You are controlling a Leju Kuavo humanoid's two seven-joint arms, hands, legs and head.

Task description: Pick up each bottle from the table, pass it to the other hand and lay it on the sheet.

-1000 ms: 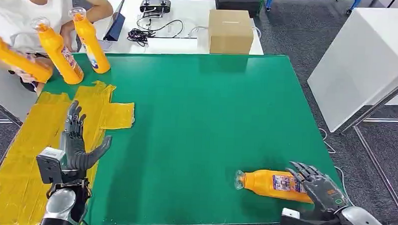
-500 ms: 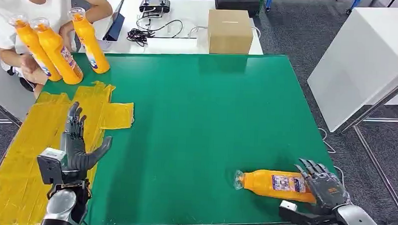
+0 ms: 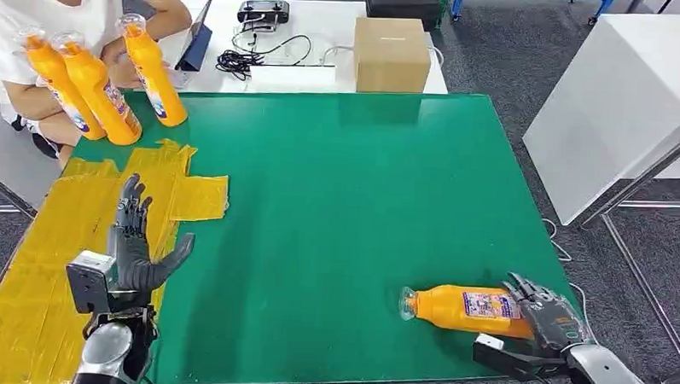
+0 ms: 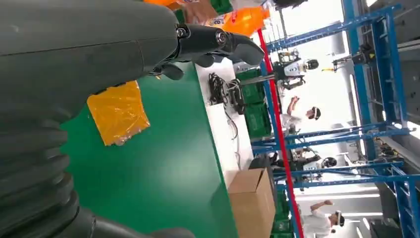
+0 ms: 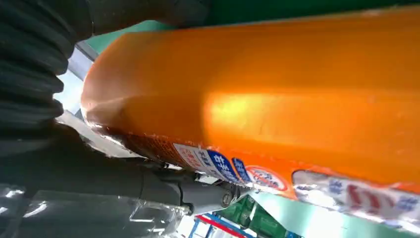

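Observation:
An orange bottle (image 3: 469, 309) lies on its side on the green table (image 3: 337, 192) near the front right, cap pointing left. My right hand (image 3: 547, 317) wraps its base end; in the right wrist view the bottle (image 5: 277, 104) fills the space between thumb and fingers (image 5: 188, 191). My left hand (image 3: 134, 245) stands open and upright over the edge of the yellow sheet (image 3: 44, 258), holding nothing. The left wrist view shows its spread fingers (image 4: 218, 42) and a flap of the sheet (image 4: 118, 113).
Three orange bottles (image 3: 157, 70) (image 3: 101, 88) (image 3: 57, 75) stand upright at the table's back left corner, next to a seated person (image 3: 44, 11). Behind the table, a white desk carries a cardboard box (image 3: 393, 53) and cables (image 3: 256, 57). A white table (image 3: 621, 99) stands to the right.
The person has stood a third bottle upright beside the other two. My right hand has sunk onto the lying bottle's base and its fingers have curled around it. The left hand has barely moved.

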